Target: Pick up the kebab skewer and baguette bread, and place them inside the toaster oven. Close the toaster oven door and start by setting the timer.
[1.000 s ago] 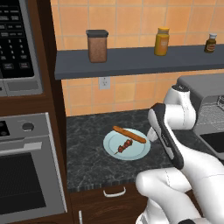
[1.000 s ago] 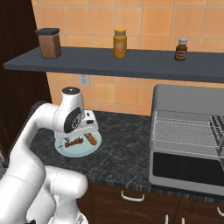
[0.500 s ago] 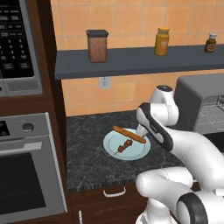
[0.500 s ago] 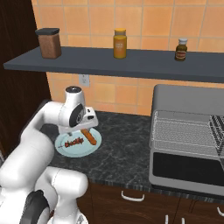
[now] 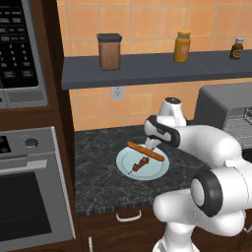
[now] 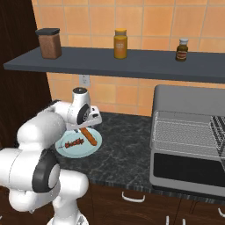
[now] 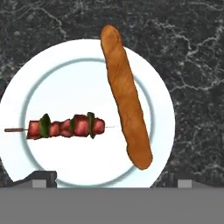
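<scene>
So far nothing moved | gripper (image 7: 112, 177) wide open, empty, above plate (image 7: 26, 87) | skewer (image 7: 65, 127) and baguette (image 7: 126, 96) both on it | toaster oven (image 6: 189, 136) open, timer unset

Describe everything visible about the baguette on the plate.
The baguette is a slim, long orange-brown bread stick with rounded ends and a mottled crust. It lies flat across one side of the pale plate, one end reaching past the rim. It sits apart from the skewer, crosswise to it. Nothing grips it.
</scene>
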Motion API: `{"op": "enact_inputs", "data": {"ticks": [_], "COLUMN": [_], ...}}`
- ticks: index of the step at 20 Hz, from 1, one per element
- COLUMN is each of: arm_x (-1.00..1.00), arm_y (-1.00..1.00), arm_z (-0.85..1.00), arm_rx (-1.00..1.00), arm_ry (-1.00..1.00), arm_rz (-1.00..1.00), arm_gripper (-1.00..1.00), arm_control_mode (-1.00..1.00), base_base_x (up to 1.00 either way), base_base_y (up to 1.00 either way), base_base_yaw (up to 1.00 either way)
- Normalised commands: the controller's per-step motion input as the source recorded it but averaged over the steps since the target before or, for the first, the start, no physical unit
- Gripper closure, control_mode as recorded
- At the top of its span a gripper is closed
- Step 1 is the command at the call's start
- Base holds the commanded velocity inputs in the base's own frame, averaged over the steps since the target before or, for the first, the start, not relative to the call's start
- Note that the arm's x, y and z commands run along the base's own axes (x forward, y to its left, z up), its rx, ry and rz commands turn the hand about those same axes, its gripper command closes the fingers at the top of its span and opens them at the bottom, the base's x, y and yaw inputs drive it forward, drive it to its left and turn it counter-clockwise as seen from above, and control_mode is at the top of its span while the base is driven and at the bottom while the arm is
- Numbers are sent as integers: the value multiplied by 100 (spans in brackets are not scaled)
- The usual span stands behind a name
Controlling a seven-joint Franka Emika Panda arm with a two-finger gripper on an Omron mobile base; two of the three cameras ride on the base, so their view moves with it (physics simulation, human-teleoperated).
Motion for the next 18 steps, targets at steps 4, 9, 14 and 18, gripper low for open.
{"op": "enact_inputs", "data": {"ticks": [4, 9, 14, 18], "arm_x": [56, 43, 43, 14], "arm_y": [15, 11, 0, 0], "arm_z": [-44, -46, -42, -12], "arm_rx": [0, 0, 0, 0], "arm_ry": [0, 0, 0, 0], "arm_rz": [0, 0, 0, 0], "arm_gripper": [-100, -100, -100, -100], "arm_control_mode": [-100, -100, -100, -100], "base_base_x": [0, 0, 0, 0], "base_base_y": [0, 0, 0, 0], "base_base_yaw": [0, 0, 0, 0]}}
